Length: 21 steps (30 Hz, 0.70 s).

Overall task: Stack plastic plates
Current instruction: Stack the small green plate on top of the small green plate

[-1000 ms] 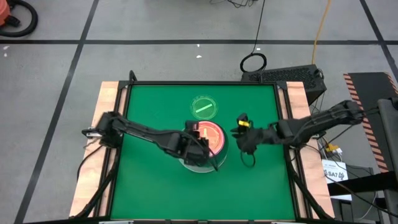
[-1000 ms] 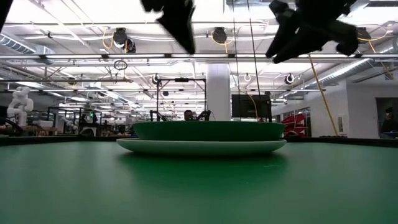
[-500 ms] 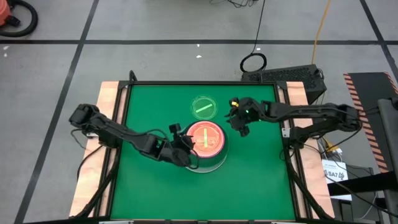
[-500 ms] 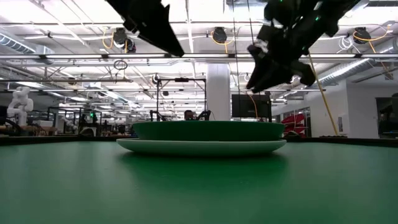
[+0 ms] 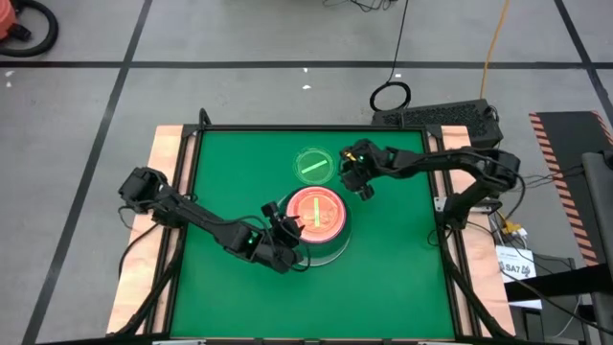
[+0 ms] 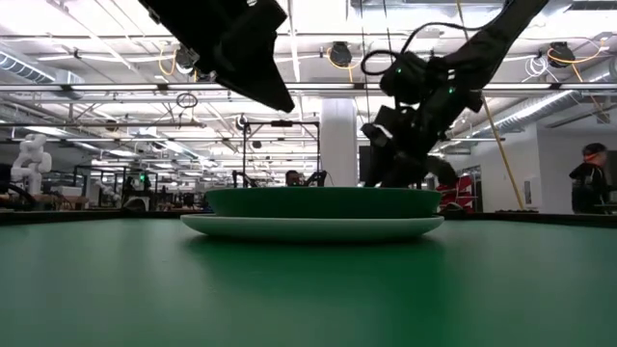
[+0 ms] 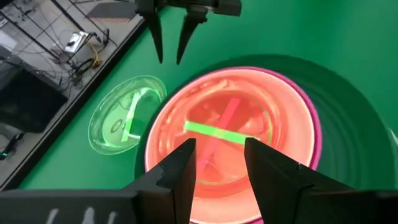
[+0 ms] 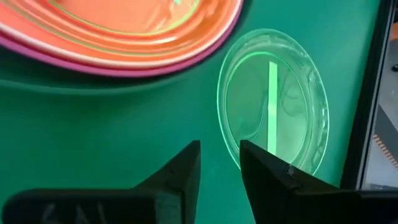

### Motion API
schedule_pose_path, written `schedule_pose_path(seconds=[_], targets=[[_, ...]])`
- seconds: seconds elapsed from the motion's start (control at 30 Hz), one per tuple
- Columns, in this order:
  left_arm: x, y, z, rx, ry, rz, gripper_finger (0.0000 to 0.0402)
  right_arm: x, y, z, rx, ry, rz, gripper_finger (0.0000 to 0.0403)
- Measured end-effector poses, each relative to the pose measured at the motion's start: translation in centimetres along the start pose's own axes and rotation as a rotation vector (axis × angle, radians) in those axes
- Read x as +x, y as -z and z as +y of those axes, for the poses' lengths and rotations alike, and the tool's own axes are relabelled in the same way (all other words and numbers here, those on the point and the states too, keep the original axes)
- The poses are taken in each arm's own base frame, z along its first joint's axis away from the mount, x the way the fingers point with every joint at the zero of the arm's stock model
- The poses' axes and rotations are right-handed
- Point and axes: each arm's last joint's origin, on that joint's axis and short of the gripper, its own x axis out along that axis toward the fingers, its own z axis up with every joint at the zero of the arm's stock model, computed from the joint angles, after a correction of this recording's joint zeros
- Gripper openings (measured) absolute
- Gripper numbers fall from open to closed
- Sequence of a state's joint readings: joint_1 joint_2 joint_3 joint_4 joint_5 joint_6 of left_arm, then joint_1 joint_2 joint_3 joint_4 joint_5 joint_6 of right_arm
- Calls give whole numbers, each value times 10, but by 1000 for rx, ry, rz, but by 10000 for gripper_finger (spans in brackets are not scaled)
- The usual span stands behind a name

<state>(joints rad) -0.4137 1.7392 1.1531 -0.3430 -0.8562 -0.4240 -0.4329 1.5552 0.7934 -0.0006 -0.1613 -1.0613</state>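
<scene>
The green table [image 5: 230, 163] bears a plate stack [image 5: 326, 251] and a translucent green plate [image 5: 314, 165].

glossy translucent green plate [image 8: 277, 99], matt table [image 5: 230, 172]

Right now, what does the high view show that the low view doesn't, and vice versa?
High view only: the loose translucent green plate behind the stack and the orange plate on top. Low view only: a person in the room. Both show the stack and the left gripper over it.
</scene>
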Motion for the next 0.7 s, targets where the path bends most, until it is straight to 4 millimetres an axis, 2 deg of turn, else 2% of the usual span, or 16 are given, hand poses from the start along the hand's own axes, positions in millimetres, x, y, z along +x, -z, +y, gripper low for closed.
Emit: schedule_pose_path(seconds=[0.33, 0.7], targets=[[2, -2, 2, -8, -4, -5, 145, 23, 13, -4, 19, 37, 0, 151], [2, -3, 2, 10, 0, -14, 145, 32, 15, -6, 35, 73, -15, 155]])
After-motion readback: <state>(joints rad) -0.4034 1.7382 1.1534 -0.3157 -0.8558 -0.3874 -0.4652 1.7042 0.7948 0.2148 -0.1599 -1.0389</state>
